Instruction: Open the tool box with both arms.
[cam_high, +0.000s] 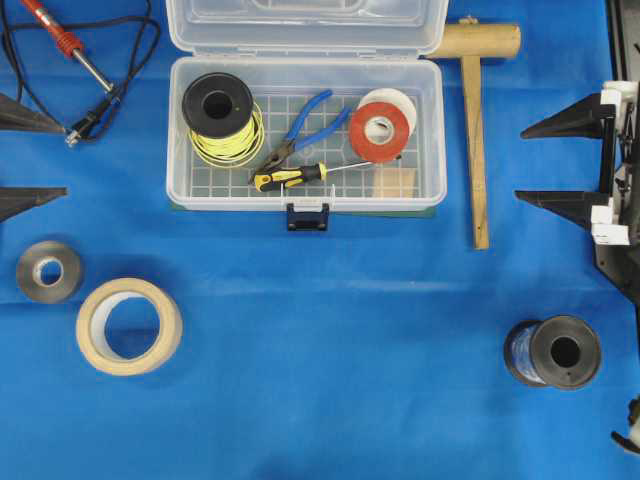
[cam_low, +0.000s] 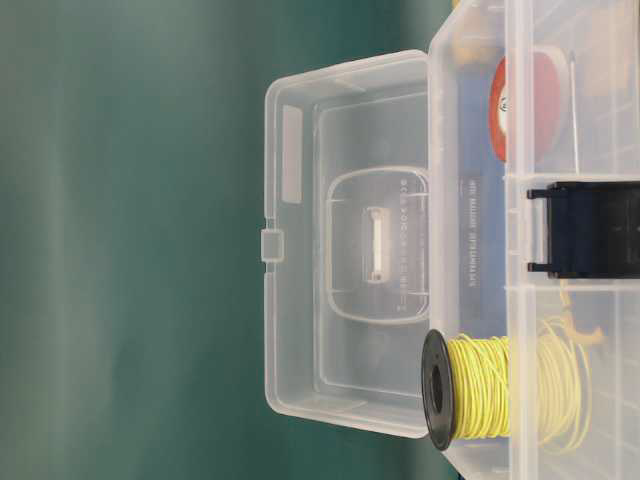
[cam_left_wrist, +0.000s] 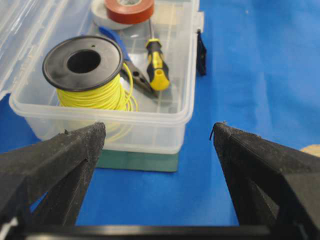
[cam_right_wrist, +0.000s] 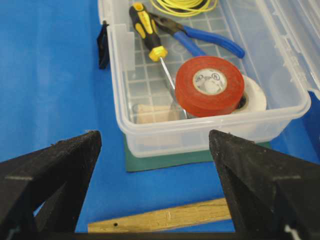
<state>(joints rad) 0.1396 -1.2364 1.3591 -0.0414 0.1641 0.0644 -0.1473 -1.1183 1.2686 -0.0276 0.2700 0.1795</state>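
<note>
The clear tool box stands at the back middle of the blue table with its lid swung fully back and its dark blue latch hanging at the front. Inside lie a yellow wire spool, blue pliers, a screwdriver and red tape. My left gripper is open at the left edge, well clear of the box. My right gripper is open at the right, apart from the box. Nothing is between either pair of fingers. From table level the lid stands upright.
A wooden mallet lies between the box and my right gripper. A soldering iron with its cable is at the back left. A grey tape roll, masking tape and a black spool sit nearer the front.
</note>
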